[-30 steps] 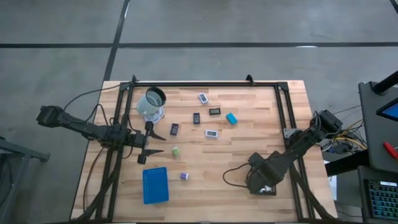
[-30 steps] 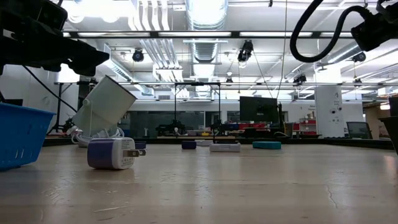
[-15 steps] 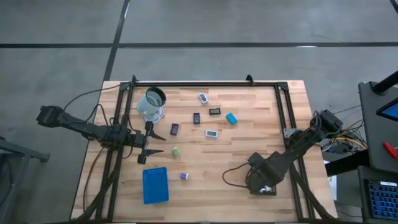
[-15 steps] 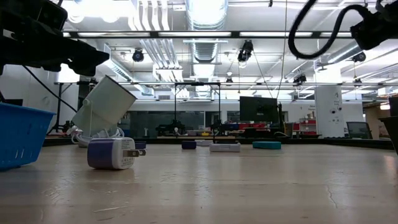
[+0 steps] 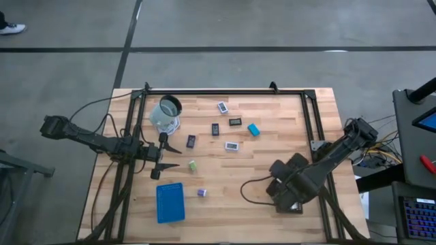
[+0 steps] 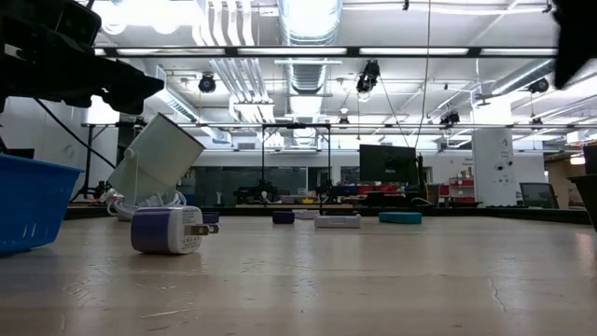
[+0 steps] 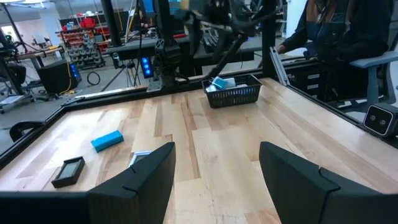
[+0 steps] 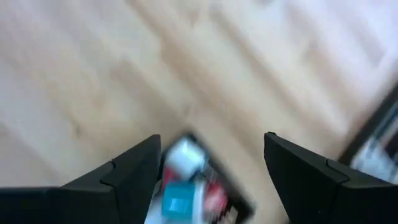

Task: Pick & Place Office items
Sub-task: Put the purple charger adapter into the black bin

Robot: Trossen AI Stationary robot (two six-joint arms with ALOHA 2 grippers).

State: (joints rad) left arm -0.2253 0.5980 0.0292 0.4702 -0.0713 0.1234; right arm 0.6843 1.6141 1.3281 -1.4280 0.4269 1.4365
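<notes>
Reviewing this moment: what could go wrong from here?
1. The right gripper hangs open over the black tray, which already holds pieces; a fast swing away might clip its rim.
2. The clear cup sits tilted beside the open left gripper; a reach could knock it.
3. The purple block lies close to the blue tray, leaving the fingers little room there.

Middle-right of the table (image 5: 272, 146) was wide open – easy passing there. Left side was cramped: clear cup (image 5: 166, 113), blue tray (image 5: 169, 202) and scattered office items (image 5: 214, 129) sat in the way.
</notes>
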